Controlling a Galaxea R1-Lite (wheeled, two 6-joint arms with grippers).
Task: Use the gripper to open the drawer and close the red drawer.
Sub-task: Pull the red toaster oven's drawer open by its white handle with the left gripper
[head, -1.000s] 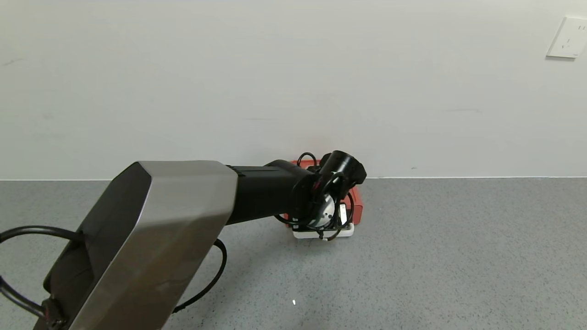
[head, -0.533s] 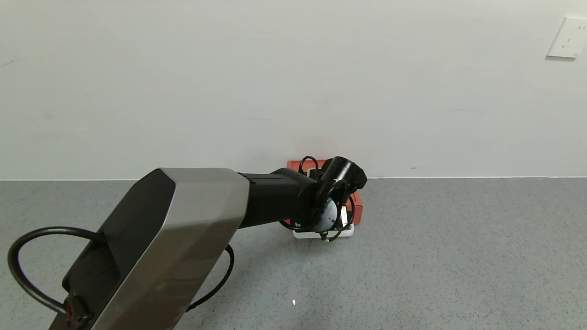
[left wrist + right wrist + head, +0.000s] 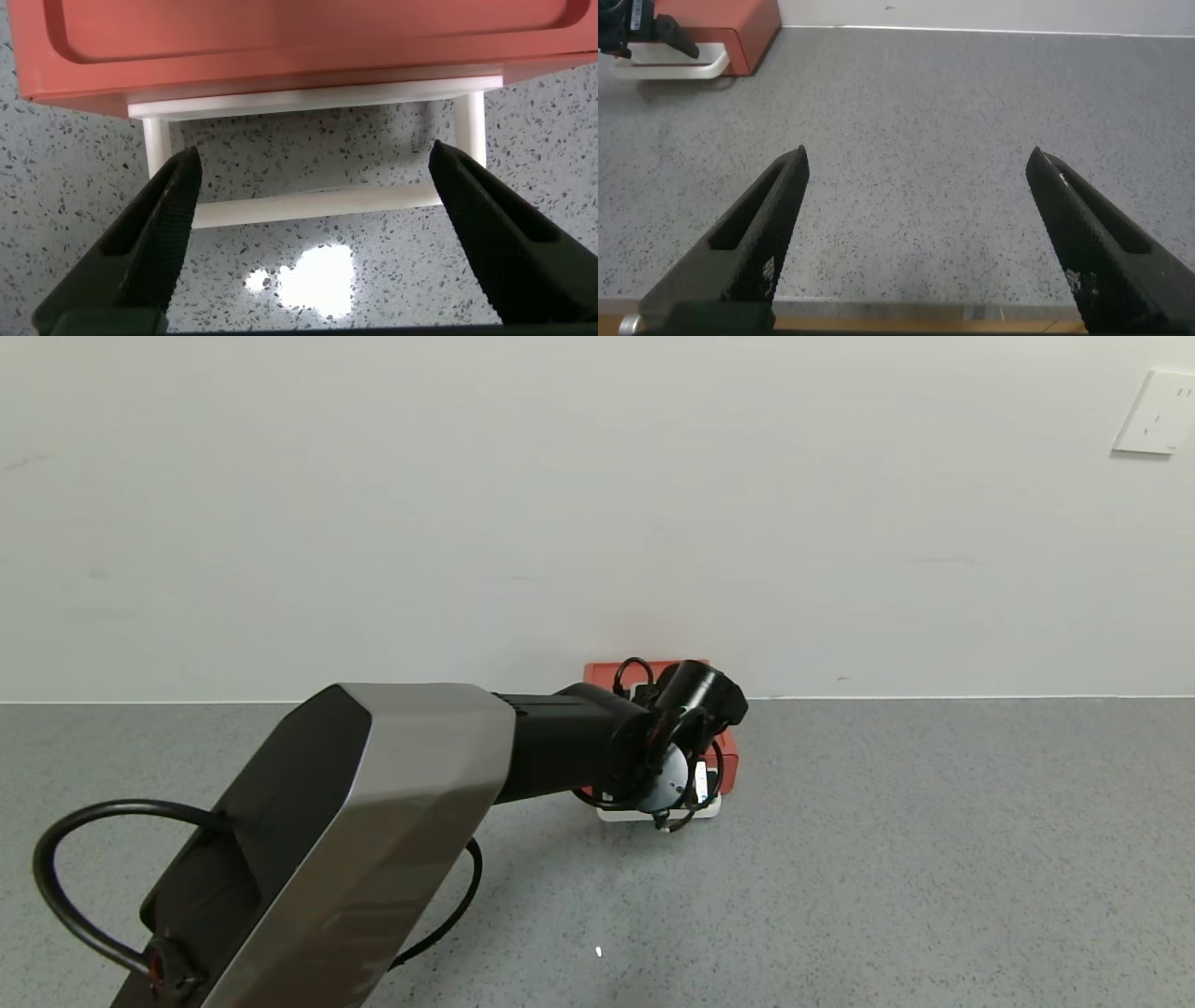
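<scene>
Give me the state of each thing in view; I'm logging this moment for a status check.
red drawer: looks shut, tray front flush with the box.
white handle: free, nothing gripping it.
left gripper: open, fingers straddling the handle's front bar.
right gripper: open, empty, over bare grey table away from the drawer.

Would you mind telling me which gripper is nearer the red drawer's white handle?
Left. The left gripper hangs right over the white handle, jaws open; the right gripper is far off over bare table.

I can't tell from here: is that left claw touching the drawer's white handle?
No. In the left wrist view the open left gripper straddles the white handle of the red drawer, but its tips are still above the bar there, not touching it.
</scene>
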